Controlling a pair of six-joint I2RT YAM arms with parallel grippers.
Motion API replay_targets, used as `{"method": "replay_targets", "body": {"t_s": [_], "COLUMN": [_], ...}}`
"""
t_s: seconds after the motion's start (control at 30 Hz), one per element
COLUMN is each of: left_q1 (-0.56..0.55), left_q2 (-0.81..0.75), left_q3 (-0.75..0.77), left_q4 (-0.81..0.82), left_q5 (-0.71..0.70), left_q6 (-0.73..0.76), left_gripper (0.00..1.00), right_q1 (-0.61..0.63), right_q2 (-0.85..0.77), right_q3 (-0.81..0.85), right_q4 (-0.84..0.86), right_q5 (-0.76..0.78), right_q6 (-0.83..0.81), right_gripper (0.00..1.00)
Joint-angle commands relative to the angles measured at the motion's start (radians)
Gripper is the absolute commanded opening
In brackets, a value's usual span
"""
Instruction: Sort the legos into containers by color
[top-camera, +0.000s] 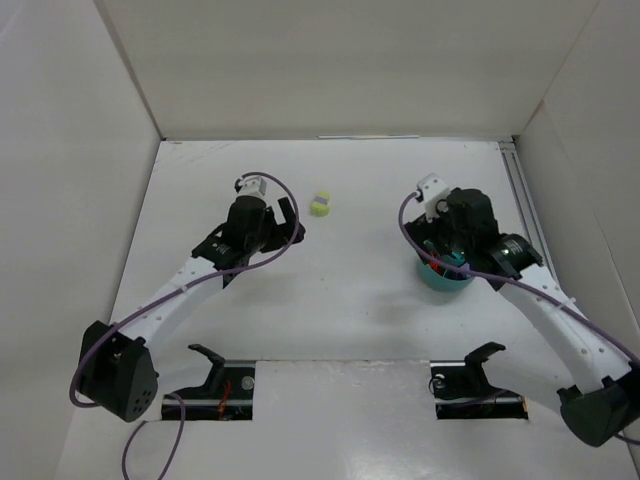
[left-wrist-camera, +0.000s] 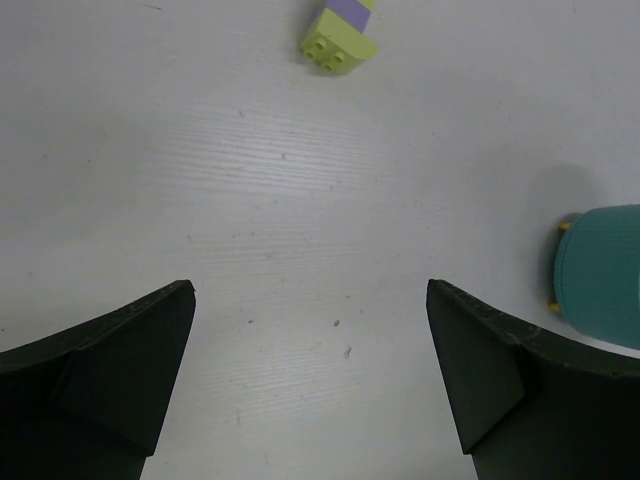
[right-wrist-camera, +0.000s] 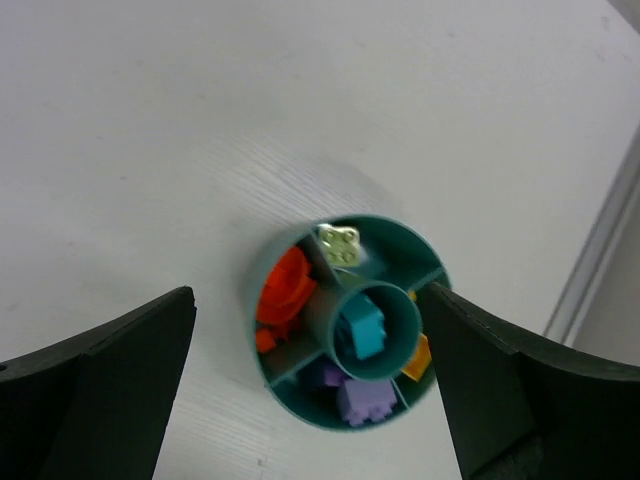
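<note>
A pale green lego (top-camera: 320, 205) with a purple piece on top lies alone on the white table, just right of and beyond my left gripper (top-camera: 290, 222). In the left wrist view the same lego (left-wrist-camera: 340, 45) is at the top edge, well ahead of the left gripper (left-wrist-camera: 308, 290), which is open and empty. The round teal bowl (right-wrist-camera: 395, 222) sits under my open right gripper (right-wrist-camera: 308, 292). Its compartments hold orange-red pieces (right-wrist-camera: 288, 285), a pale green brick (right-wrist-camera: 340, 243), purple bricks (right-wrist-camera: 365, 398) and a yellow-orange piece (right-wrist-camera: 418, 355). A teal brick (right-wrist-camera: 362, 330) is in the central cup. From above, the right gripper (top-camera: 447, 262) hides most of the bowl (top-camera: 440, 281).
White walls close in the table at the back and both sides. A metal rail (top-camera: 525, 200) runs along the right edge. Two black brackets (top-camera: 210, 360) (top-camera: 480, 355) stand at the near edge by the arm bases. The bowl's outer wall (left-wrist-camera: 600, 285) shows at the right of the left wrist view.
</note>
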Motion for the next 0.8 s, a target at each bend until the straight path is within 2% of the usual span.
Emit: {"method": "replay_targets", "body": {"t_s": [0.0, 0.13, 0.43, 0.77], "left_q1": [0.042, 0.062, 0.081, 0.177], "left_q2": [-0.054, -0.076, -0.076, -0.045], "left_q3": [-0.023, -0.032, -0.041, -0.061], "left_q4": [-0.026, -0.064, -0.064, -0.02], "left_q5": [0.015, 0.005, 0.005, 0.07], "left_q6": [-0.028, -0.028, -0.047, -0.037], "left_gripper": [1.0, 1.0, 1.0, 1.0], "right_q1": [0.108, 0.16, 0.182, 0.192], "right_q2": [0.088, 0.203, 0.378, 0.49], "right_q3": [0.069, 0.11, 0.156, 0.195], "right_q4": [0.114, 0.17, 0.299, 0.367], "right_q5": [0.026, 0.024, -0.071, -0.104], "right_q6": [-0.02, -0.02, -0.113, -0.178], "right_gripper": [1.0, 1.0, 1.0, 1.0]}}
